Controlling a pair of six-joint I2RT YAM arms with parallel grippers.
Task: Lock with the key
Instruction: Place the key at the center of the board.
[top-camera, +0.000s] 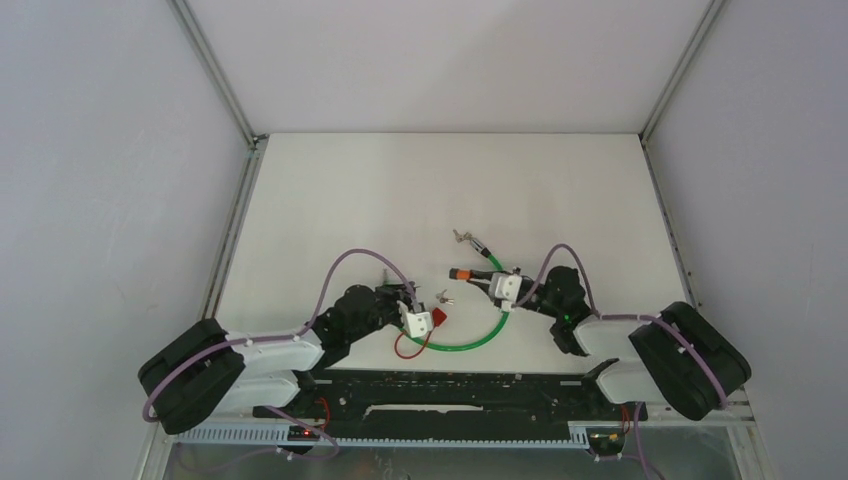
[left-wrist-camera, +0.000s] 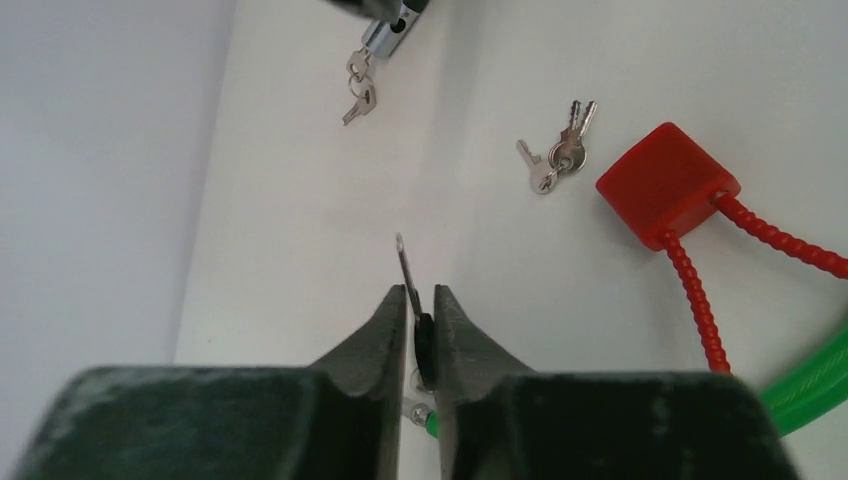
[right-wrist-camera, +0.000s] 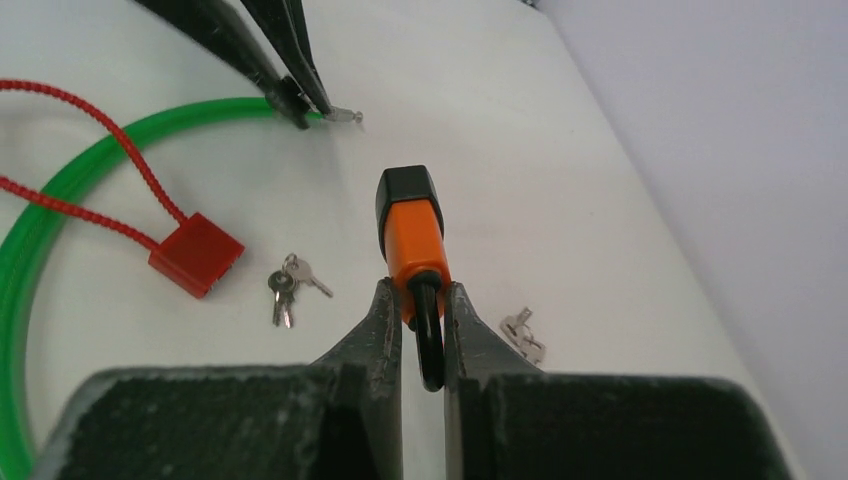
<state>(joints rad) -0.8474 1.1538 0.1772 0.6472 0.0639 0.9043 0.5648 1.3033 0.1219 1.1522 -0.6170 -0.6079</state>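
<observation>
Robot lab test cell, plain white walls (top-camera: 450, 60), aluminium corner struts (top-camera: 215, 70), white table (top-camera: 450, 190), slotted cable duct (top-camera: 235, 436)

Locks: 3.
- One orange padlock (right-wrist-camera: 410, 225), between the fingers of the right claw (right-wrist-camera: 420, 290).
- One red cable lock (left-wrist-camera: 665, 185), ahead and to the right of the left claw (left-wrist-camera: 420, 292).
- One green cable lock (top-camera: 470, 343), its cable arcing between the two claws.

Keys:
- One single key (left-wrist-camera: 404, 270), pinched in the left claw.
- Ringed bunches: 2. The loose bunch (left-wrist-camera: 555, 155), ahead-right of the left claw, looks like three keys. The second bunch (left-wrist-camera: 358, 88) is farther ahead of that claw; its key count is unclear.

Claws: 2.
</observation>
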